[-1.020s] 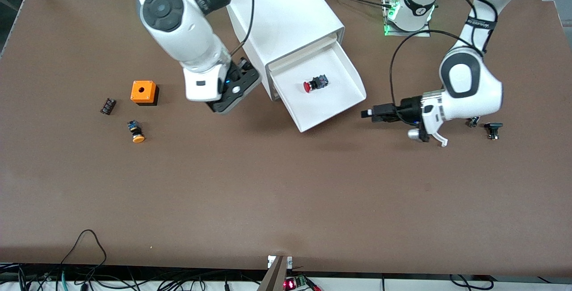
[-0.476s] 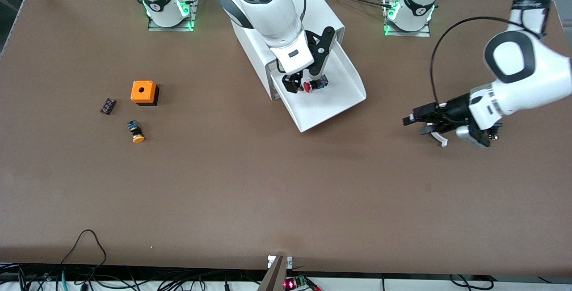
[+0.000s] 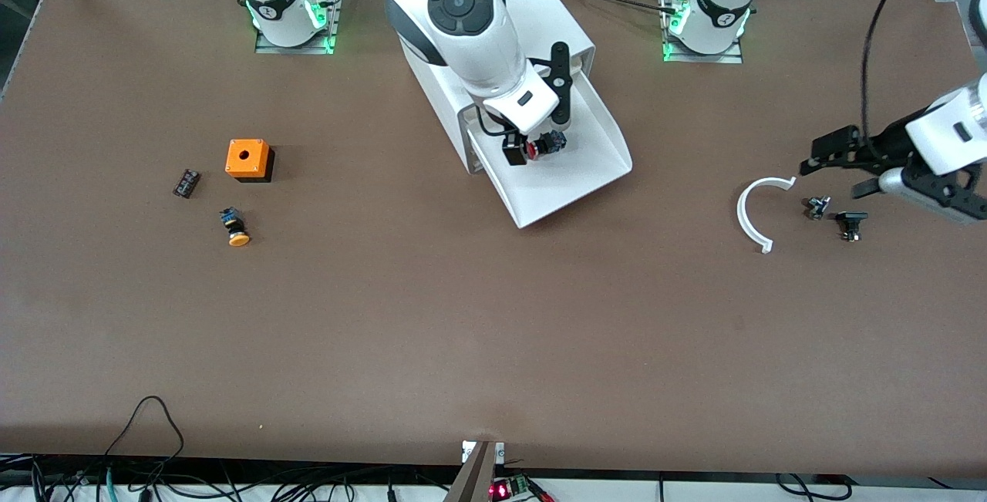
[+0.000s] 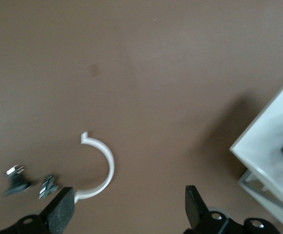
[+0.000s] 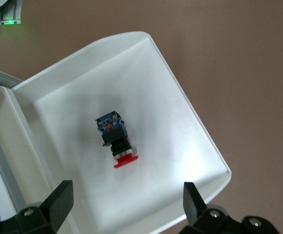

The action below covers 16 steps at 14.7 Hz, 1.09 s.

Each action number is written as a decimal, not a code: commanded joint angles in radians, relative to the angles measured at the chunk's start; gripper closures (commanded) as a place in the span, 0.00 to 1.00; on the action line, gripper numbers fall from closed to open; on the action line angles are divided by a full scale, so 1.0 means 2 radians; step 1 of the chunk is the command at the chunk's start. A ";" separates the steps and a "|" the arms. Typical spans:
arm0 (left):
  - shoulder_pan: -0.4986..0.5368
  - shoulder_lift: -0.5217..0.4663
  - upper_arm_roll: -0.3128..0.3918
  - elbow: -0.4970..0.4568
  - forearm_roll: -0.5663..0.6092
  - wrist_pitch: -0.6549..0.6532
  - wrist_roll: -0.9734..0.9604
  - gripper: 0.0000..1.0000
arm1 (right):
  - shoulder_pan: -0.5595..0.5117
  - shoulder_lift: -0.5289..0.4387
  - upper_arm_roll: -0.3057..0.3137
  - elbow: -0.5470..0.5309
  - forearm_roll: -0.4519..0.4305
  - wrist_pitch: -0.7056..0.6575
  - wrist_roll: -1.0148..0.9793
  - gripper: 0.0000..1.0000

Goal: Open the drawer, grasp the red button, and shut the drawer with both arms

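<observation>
Orange box (image 3: 248,160) toward the right arm's end of the table (image 3: 385,332). Drawer (image 3: 586,178) pulled out; button (image 3: 541,146) lies in it. Right hand (image 3: 532,149) over button, fingers wide, empty. Left hand (image 3: 837,166) wide, empty, over white curved piece (image 3: 746,217).
</observation>
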 commanded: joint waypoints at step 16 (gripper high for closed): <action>-0.021 -0.072 -0.012 -0.009 0.088 -0.038 -0.142 0.00 | 0.041 0.110 -0.004 0.070 -0.056 -0.009 -0.011 0.00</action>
